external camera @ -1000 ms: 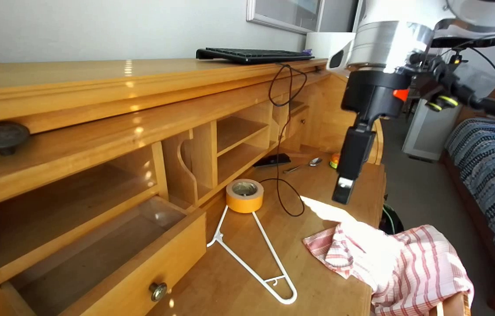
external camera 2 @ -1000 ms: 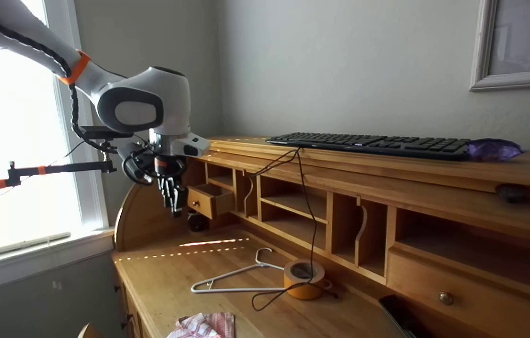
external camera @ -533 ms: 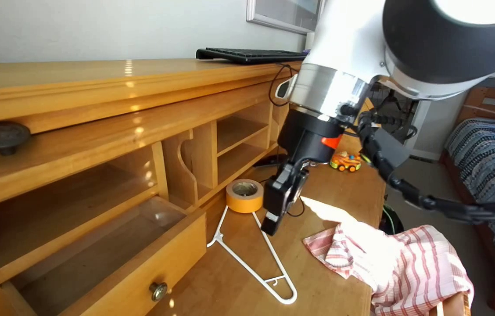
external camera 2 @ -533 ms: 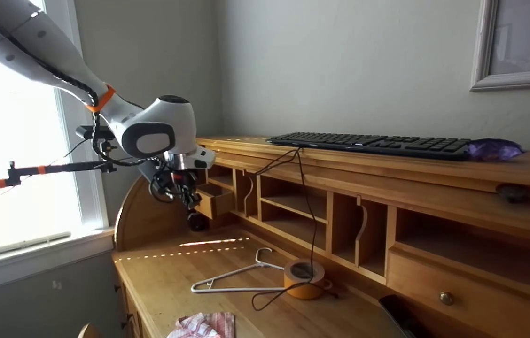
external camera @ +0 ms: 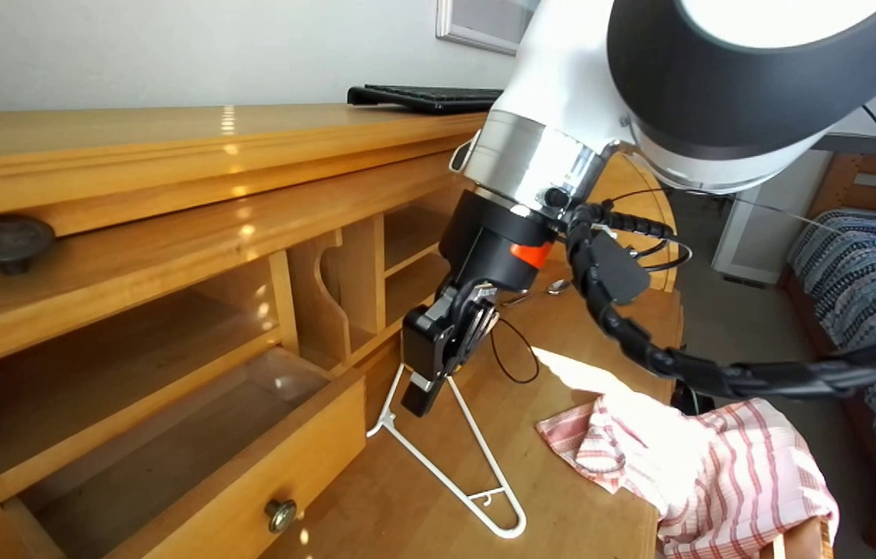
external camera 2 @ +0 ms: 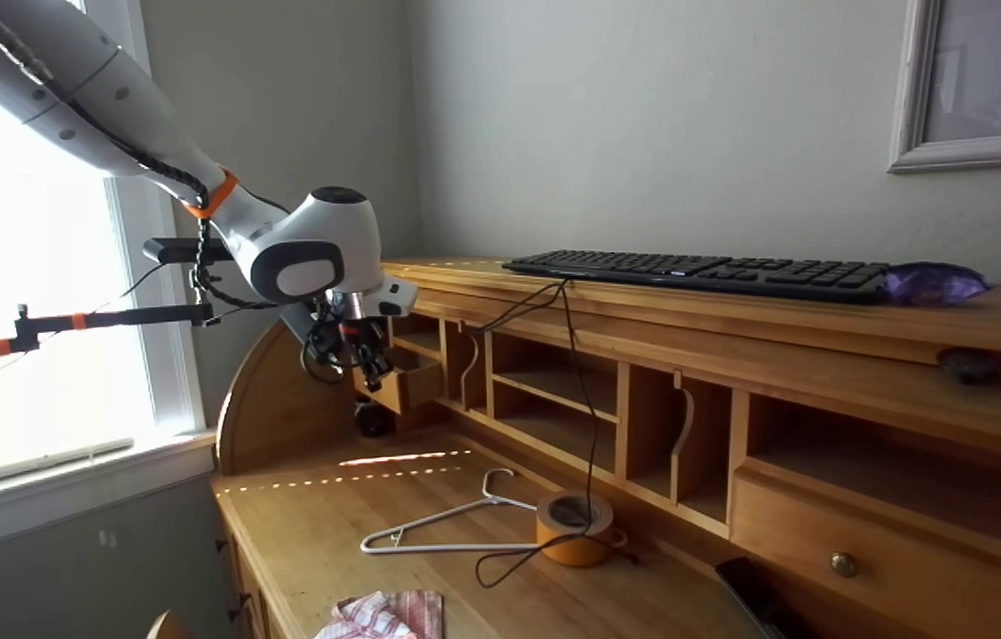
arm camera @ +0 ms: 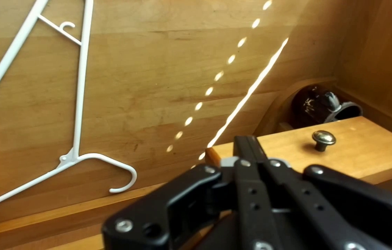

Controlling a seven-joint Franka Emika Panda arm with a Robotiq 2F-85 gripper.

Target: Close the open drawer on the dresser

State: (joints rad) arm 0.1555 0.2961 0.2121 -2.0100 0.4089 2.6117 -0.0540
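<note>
The honey-coloured wooden drawer is pulled out of the dresser, its inside visible from above. On its flat front sits a round metal knob. My gripper is shut, its two fingers pressed together with nothing between them. In the wrist view the fingertips overlap the drawer front to one side of the knob. An exterior view has the gripper out in front of the drawer face, a visible gap apart from it. Elsewhere the gripper partly covers the drawer.
A dark mug lies beneath the drawer. On the desktop are a white hanger, an orange tape roll and a striped cloth. A keyboard rests on top, its cord dangling. Another drawer sits flush in the dresser.
My arm has swung toward the open drawer, bringing the gripper lower and closer to its front. The fingers have come together. The drawer stands as far out as before.
</note>
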